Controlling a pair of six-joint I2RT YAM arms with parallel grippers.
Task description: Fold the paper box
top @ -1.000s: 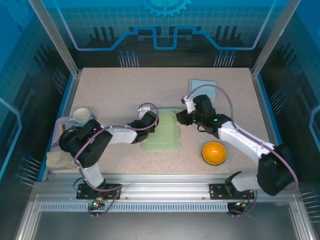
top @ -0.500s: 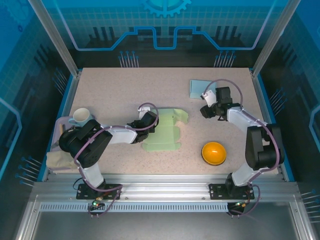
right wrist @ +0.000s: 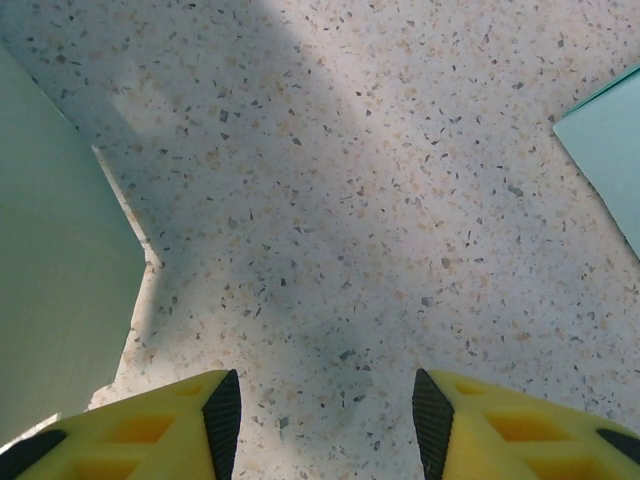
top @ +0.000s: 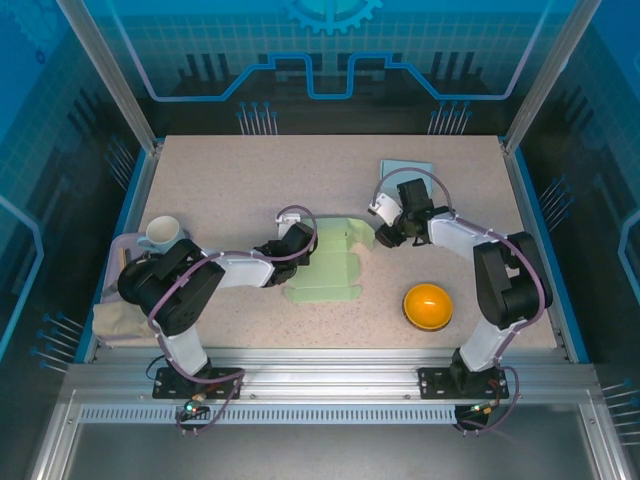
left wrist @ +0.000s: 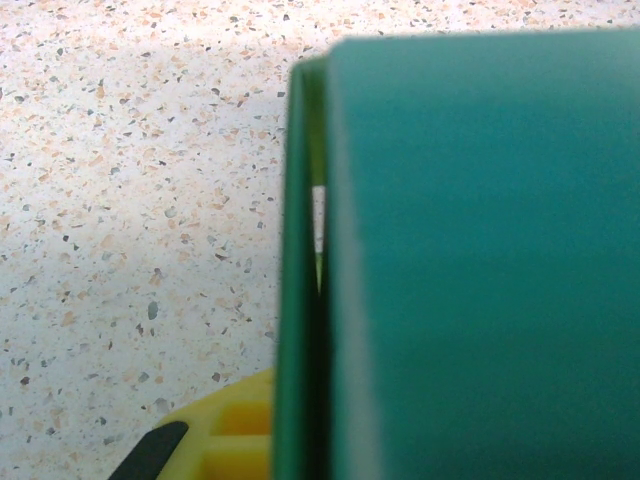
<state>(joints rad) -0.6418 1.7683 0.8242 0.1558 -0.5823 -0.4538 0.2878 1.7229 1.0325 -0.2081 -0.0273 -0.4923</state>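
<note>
Looking down from above, you can see the box [top: 335, 265] lying flat near the middle of the table [top: 230, 180]. It is a thin sheet of pale green paper, and most of it is spread out flat.

Your left gripper [top: 305, 245] is at the left edge of the box. Its fingers are squeezed together on that edge, so it is holding the paper. In the left wrist view the green paper [left wrist: 480, 260] stands up very close to the camera. You can see two layers of it side by side, with a thin dark gap between them. One yellow finger [left wrist: 230, 440] pokes in just left of the paper.

Your right gripper [top: 383, 238] is just beside the far right corner of the box. In the right wrist view its two yellow fingers [right wrist: 160, 420] are about half way apart. Only bare table shows between them. They hold nothing and touch nothing. The edge of the box [right wrist: 50, 250] is just to the left of them.

An orange bowl [top: 427, 305] sits to the right of the box, nearer to you. A light blue sheet [top: 405, 172] lies beyond the box on its right side. A white cup [top: 163, 232] and a cloth [top: 115, 320] are far off to the left of the box.
</note>
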